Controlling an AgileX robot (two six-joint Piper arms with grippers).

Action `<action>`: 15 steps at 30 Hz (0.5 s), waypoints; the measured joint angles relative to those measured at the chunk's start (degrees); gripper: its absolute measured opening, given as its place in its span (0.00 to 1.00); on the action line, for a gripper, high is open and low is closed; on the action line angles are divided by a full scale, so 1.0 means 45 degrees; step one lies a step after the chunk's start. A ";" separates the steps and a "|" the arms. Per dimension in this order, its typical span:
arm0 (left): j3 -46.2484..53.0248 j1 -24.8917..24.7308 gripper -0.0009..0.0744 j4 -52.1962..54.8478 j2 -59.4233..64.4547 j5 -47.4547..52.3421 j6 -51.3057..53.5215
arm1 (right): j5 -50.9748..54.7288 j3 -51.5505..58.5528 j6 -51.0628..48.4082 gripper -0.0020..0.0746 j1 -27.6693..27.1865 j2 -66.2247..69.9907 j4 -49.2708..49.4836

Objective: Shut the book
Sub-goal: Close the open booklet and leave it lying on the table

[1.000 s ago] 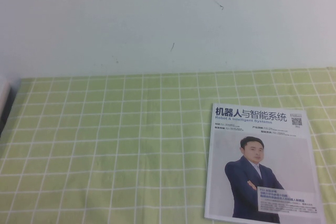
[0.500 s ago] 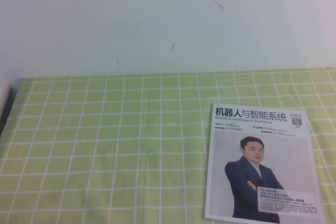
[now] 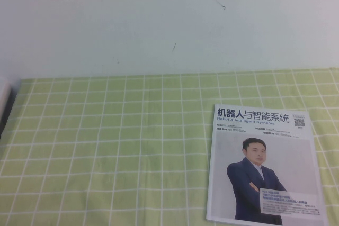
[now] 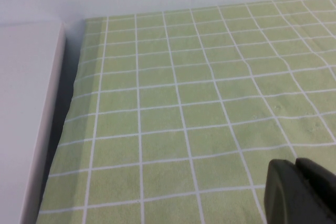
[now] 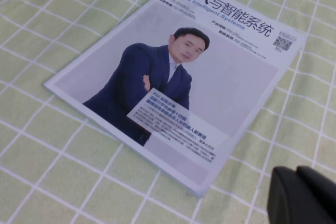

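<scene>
Shows a magazine [image 3: 263, 168] lying closed and flat, front cover up, on a green tablecloth [image 3: 106, 146] checked with white lines, at the right of the table and toward the near edge in the high view, its lower edge running out of that view. Carries on the cover a Chinese title [image 3: 253, 115] with "Robot & Intelligent Systems" beneath, a QR code [image 3: 299, 122] in 1 upper corner, and a portrait [image 3: 253, 181] of a man in a dark navy suit with arms crossed, a pale caption box overlapping it. Backs onto a plain white wall [image 3: 159, 19] behind the cloth's far edge. Places neither arm in the high view. Catches the left gripper [image 4: 299, 182] only as a dark shape in its own wrist view, above bare cloth near the cloth's left border, where a white slab [image 4: 26, 119] runs alongside; cannot tell how wide it stands or whether it holds anything. Catches the right gripper [image 5: 300, 187] likewise as a dark shape, above the cloth near the magazine's foot-end corner and apart from the cover; cannot tell its opening either.
</scene>
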 joint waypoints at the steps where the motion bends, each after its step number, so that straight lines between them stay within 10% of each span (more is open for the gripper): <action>1: 0.0000 0.0000 0.01 0.0000 0.0000 0.0000 -0.0029 | 0.0000 0.0000 0.0000 0.02 0.0000 0.0000 0.0000; 15: 0.0000 0.0000 0.01 0.0000 0.0000 0.0000 -0.0046 | -0.5934 0.3689 0.1255 0.02 -0.1617 -0.2532 -0.1310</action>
